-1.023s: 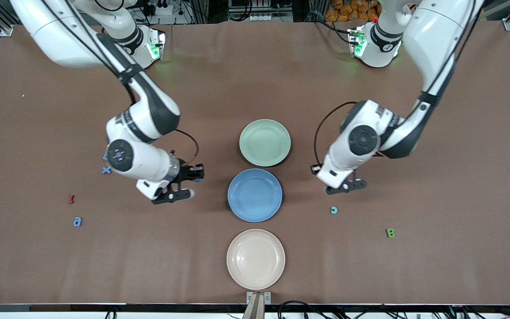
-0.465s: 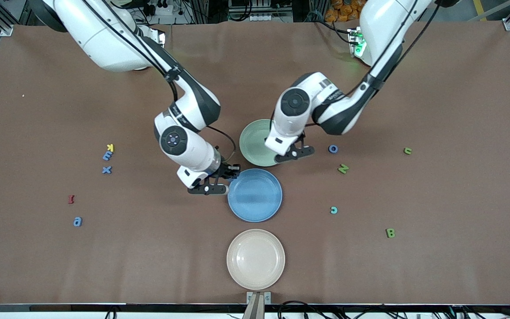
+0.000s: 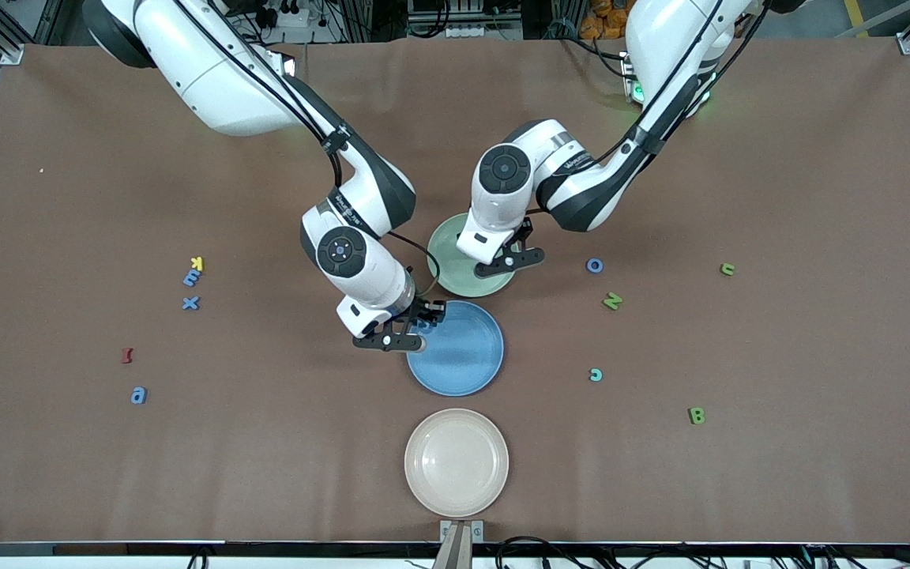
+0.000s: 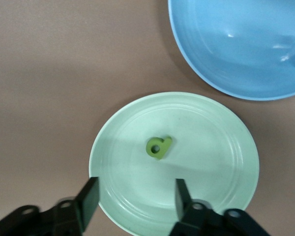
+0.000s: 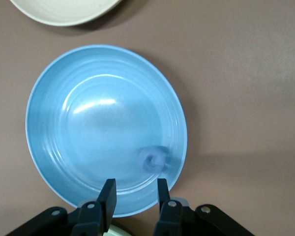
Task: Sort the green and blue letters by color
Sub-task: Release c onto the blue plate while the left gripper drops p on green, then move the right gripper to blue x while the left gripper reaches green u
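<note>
Toward the right arm's end of the table, small loose letters are lying flat on the brown tabletop (image 3: 68, 237): a dark red I (image 3: 127, 356), a blue a (image 3: 138, 395), and a yellow K (image 3: 197, 262) just beside a blue E (image 3: 191, 277) and a blue X (image 3: 190, 303). The right arm is reaching in from its base with its wrist bent downward, and the right gripper (image 5: 134, 189) is hanging over the rim of the round blue plate (image 3: 467, 371), its fingers parted narrowly and holding nothing; a small blurred blue letter (image 5: 154, 160) is showing inside that plate near its rim. The left arm is folding at the elbow, and the left gripper (image 4: 135, 199) is hanging over the round pale green plate (image 4: 206, 128), fingers spread moderately wide and empty, with a small green letter (image 4: 158, 147) lying in the plate's middle. A cream plate (image 3: 456, 462) is sitting nearest the front camera. Toward the left arm's end are lying a blue o (image 3: 595, 265), a green N (image 3: 612, 300), a teal letter (image 3: 596, 374), a green B (image 3: 697, 415) and a green u (image 3: 727, 269).
</note>
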Tool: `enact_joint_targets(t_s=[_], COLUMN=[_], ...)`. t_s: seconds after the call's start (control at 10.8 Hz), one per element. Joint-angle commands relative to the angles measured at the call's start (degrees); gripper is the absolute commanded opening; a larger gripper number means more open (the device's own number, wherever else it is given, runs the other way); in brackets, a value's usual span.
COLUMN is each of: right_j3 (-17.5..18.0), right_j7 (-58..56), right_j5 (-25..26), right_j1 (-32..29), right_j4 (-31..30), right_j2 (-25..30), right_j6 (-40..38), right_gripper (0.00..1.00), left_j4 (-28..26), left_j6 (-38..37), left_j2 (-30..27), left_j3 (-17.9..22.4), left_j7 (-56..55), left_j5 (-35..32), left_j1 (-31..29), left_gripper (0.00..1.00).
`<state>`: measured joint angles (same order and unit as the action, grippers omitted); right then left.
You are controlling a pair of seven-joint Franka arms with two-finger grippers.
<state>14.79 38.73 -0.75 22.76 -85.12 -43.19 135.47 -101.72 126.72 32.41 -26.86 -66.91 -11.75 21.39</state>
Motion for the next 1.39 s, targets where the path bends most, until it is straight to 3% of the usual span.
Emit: enact_joint_targets(t_s=[0.0, 0.09, 0.19, 0.46, 0.74, 1.12, 1.3], right_j3=[-1.8, -2.0, -2.0, -2.5, -3.9, -12.9, -17.1], right_j7=[0.7, 0.1, -0.6, -13.1, -26.3, -41.1, -48.4], right_j5=[-3.5, -4.2, -4.3, -4.7, -4.8, -4.4, -4.2], right_j1=[1.2, 1.1, 0.4, -5.2, -11.4, -16.5, -18.9], right_j4=[2.9, 2.9, 2.8, 0.8, -12.0, -27.2, -37.6], right_j2=[-1.3, -0.9, 0.3, 8.0, 21.5, 34.1, 39.9], right_j6=[-0.7, -0.7, -1.2, -15.8, -21.9, -23.0, -17.8], right_gripper=[0.71, 0.80, 0.81, 0.87, 0.91, 0.94, 0.94], left_j4=[0.4, 0.5, 0.5, 0.8, 0.7, -3.0, -8.7], left_j6=[-0.3, 0.4, 0.6, 0.5, 0.5, 0.4, 0.7], left_j2=[0.2, 0.7, 0.5, -0.9, -0.6, -1.6, -5.1], left_j3=[0.4, 0.4, 0.4, 0.3, 0.3, 0.4, 0.3], left_j7=[0.4, 2.6, 4.6, 11.1, 17.8, 22.7, 23.1], left_j5=[-2.3, -4.8, -5.8, -5.9, -5.9, -6.2, -8.2], left_j1=[-4.2, -7.6, -10.6, -19.0, -23.5, -28.2, -30.1], left_gripper=[1.00, 1.00, 1.00, 1.00, 1.00, 1.00, 1.00])
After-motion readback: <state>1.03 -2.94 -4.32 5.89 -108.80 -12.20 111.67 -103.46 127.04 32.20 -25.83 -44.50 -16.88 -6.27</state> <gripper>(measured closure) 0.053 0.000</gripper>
